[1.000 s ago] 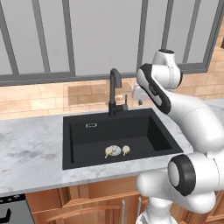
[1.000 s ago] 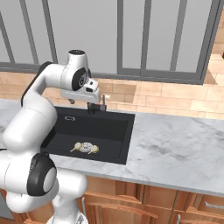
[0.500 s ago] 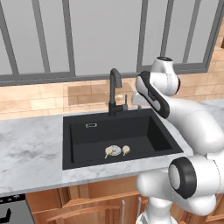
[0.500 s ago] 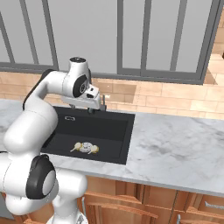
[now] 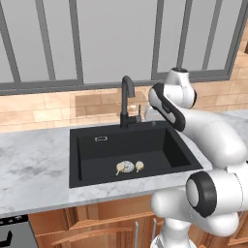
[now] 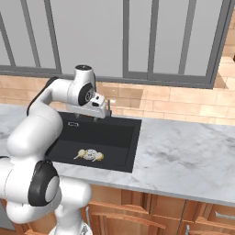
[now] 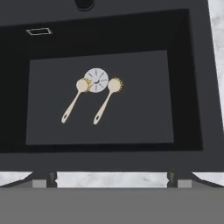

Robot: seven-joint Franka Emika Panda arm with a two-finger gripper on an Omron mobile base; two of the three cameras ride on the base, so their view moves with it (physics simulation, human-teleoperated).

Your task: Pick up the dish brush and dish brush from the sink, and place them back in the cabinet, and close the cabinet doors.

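Observation:
Two tan dish brushes lie side by side on the floor of the black sink (image 7: 183,87), their heads on either side of a round pale drain (image 7: 96,80). The left dish brush (image 7: 73,101) (image 5: 120,169) (image 6: 81,153) and the right dish brush (image 7: 105,103) (image 5: 139,166) (image 6: 97,157) are both untouched. My gripper (image 7: 112,179) (image 6: 102,114) hangs open and empty, high above the basin near the faucet, pointing down at the brushes. The cabinet and the cabinet doors are in view below the counter.
A tall black curved faucet (image 5: 127,99) stands at the sink's back edge, close to my hand. Grey marble counter (image 5: 34,160) (image 6: 183,156) runs on both sides. Grey-framed panels line the wall above. Wooden drawer fronts (image 6: 137,211) sit below the counter.
The arm has sunk a little and the hand has dropped closer to the sink's back edge. The jaws stayed open. Neither brush has moved.

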